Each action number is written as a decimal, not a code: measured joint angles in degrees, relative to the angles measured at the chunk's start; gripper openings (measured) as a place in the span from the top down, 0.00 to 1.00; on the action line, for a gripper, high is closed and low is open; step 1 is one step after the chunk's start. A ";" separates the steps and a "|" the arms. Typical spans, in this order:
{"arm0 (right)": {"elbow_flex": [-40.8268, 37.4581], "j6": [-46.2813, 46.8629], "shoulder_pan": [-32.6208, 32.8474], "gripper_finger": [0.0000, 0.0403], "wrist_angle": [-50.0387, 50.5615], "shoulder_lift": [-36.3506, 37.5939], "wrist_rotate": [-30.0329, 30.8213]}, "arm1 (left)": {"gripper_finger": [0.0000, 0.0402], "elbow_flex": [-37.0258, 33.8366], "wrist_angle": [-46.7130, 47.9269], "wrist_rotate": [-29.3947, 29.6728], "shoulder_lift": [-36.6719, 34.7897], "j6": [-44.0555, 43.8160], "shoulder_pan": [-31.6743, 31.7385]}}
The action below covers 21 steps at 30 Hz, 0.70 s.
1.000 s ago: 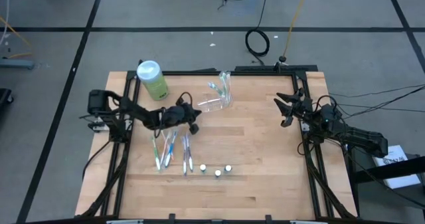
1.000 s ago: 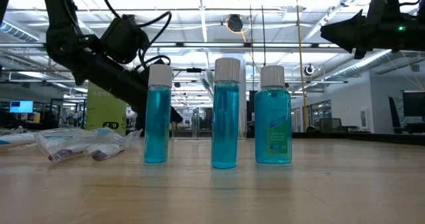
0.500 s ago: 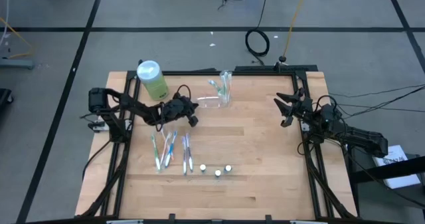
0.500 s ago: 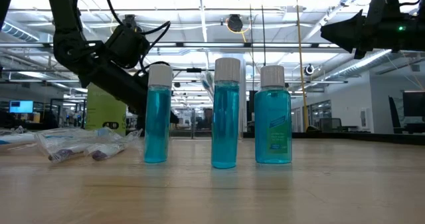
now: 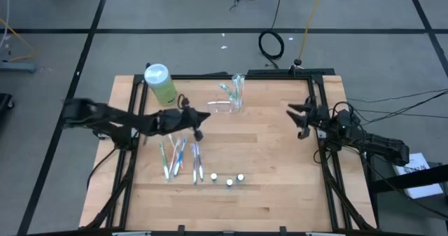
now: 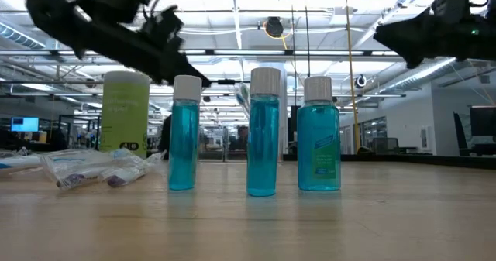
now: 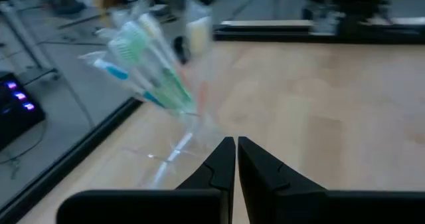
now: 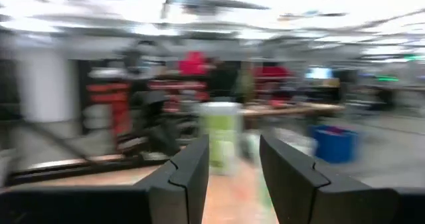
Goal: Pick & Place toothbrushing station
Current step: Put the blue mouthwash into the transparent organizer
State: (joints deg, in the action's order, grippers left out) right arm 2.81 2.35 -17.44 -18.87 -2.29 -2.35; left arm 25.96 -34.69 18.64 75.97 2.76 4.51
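Observation:
The toothbrushing station (image 5: 236, 94) is a small clear holder with toothbrushes standing in it, on the table's far middle. In the left wrist view the station (image 7: 154, 78) stands ahead of the fingers, tilted in that picture. My left gripper (image 5: 201, 117) is shut and hangs above the table, short of the station on its left near side. It shows high in the low view too (image 6: 200, 78) and touches nothing. My right gripper (image 5: 301, 121) waits open at the table's right edge, raised (image 6: 399, 35).
A light-green bottle (image 5: 159, 82) with a white cap stands at the far left. Several packaged toothbrushes (image 5: 179, 156) lie under the left arm. Three small blue bottles (image 5: 228, 180) stand near the table's near middle. A black frame (image 5: 318, 96) edges the table.
My left gripper has risen from just above the table to well above the bottles, staying shut, and has shifted a little toward the far edge. My right gripper has turned slightly at its place.

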 joint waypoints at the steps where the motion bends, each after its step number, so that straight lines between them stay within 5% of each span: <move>1: 0.02 0.52 0.48 0.69 -0.48 -0.72 -3.22 | 0.94 -0.49 2.71 0.44 -2.72 -0.08 -1.25; 7: 1.28 1.03 9.36 0.69 1.66 -10.84 -5.95 | 0.94 -4.22 11.63 12.11 -18.47 -3.75 -10.17; 13: 4.71 -2.41 22.34 0.69 -0.77 -24.71 2.95 | 0.94 -6.30 17.53 21.01 -27.70 -5.58 -18.77; 21: 9.60 -1.63 34.92 0.69 -1.22 -40.45 13.08 | 0.94 -6.30 27.08 28.91 -31.66 -7.53 -26.07</move>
State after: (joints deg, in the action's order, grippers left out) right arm 12.41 0.72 17.48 -20.09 -42.75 10.73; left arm 19.66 -7.61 47.55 44.31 -4.77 -21.56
